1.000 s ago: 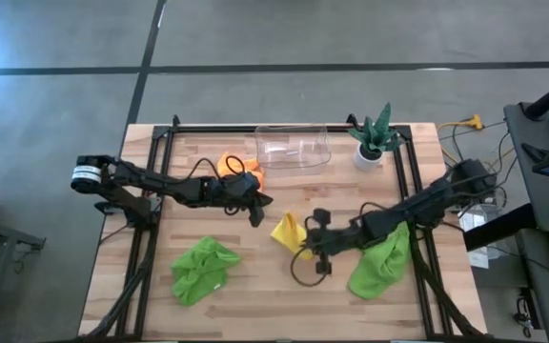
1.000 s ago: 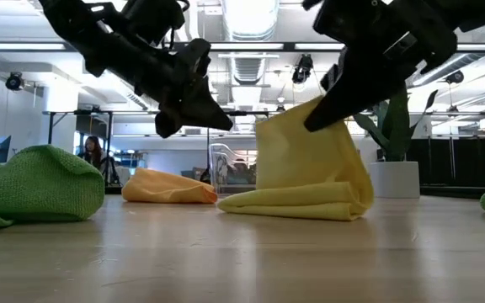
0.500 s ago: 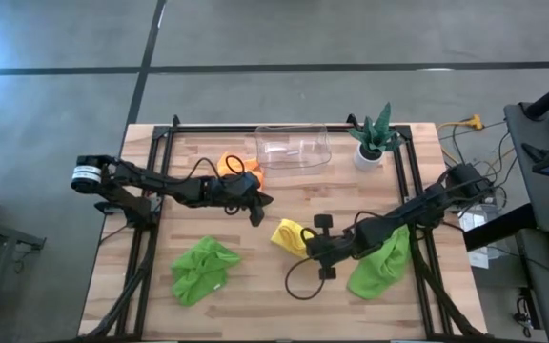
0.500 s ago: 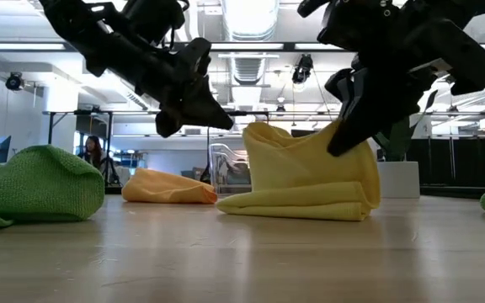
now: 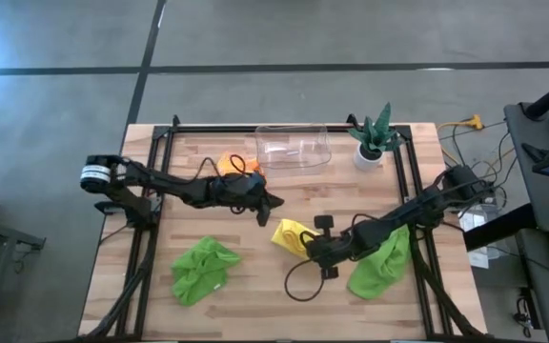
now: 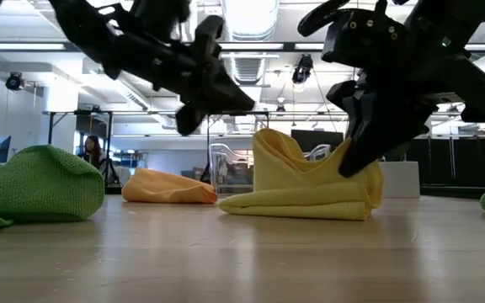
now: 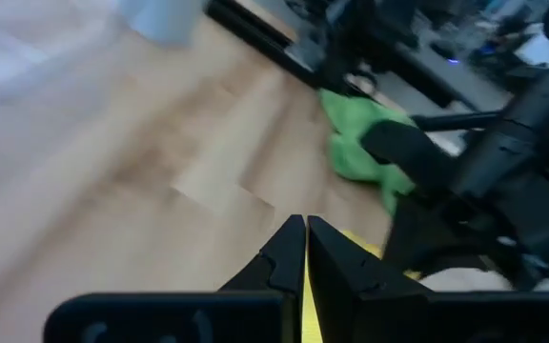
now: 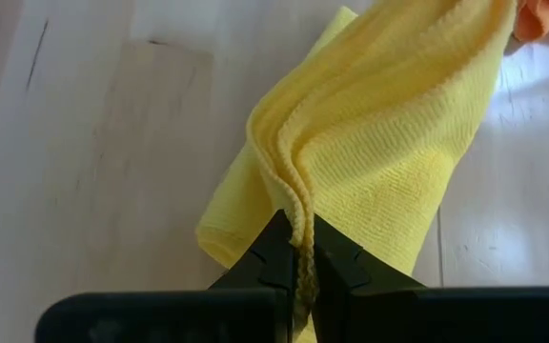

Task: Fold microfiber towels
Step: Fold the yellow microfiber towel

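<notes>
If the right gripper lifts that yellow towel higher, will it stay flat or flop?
Probably flop: the yellow towel already sags in soft folds from the edge that the right gripper pinches. Likely light, since a thin pinch holds part of it up.

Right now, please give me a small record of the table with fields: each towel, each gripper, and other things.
yellow towel: middle of the table, partly folded, one edge lifted
right gripper: shut on the yellow towel's edge
left gripper: shut, empty, in the air just behind the yellow towel
orange towel: bunched, at the back beside the clear bin
green towels: one crumpled at front left, one at front right under the right arm
plant: back right corner, in a white pot
</notes>
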{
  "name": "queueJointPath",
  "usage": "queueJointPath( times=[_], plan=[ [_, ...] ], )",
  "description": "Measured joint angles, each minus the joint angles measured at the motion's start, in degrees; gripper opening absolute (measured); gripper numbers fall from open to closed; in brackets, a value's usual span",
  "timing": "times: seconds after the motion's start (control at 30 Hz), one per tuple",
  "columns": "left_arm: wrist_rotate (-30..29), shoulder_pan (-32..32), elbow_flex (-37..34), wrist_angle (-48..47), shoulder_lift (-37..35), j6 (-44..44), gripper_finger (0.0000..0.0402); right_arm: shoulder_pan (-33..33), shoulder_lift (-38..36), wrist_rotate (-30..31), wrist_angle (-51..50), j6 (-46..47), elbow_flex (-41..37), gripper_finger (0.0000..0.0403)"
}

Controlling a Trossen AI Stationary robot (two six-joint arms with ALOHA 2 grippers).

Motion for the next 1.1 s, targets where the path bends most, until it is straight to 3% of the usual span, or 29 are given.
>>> queueJointPath(
  times=[0.17,0.47,0.83,1.1],
  plan=[
    [10.21,-0.1,4.53,5.48,9.19,-4.29,0.0,0.0,0.74,0.0,0.08,-0.58,0.0,0.0009],
    [23.42,-0.85,14.07,2.38,20.07,-4.46,0.0,0.0,1.29,0.0,0.3,-0.57,0.04,0.0009],
    [26.38,-1.93,14.79,-11.08,20.68,0.52,0.0,-0.01,1.29,0.0,0.28,-0.55,0.04,0.0009],
    [23.64,-1.9,14.79,-18.45,20.61,4.93,0.0,-0.01,1.29,-0.04,-0.05,2.44,0.04,0.0019]
  ],
)
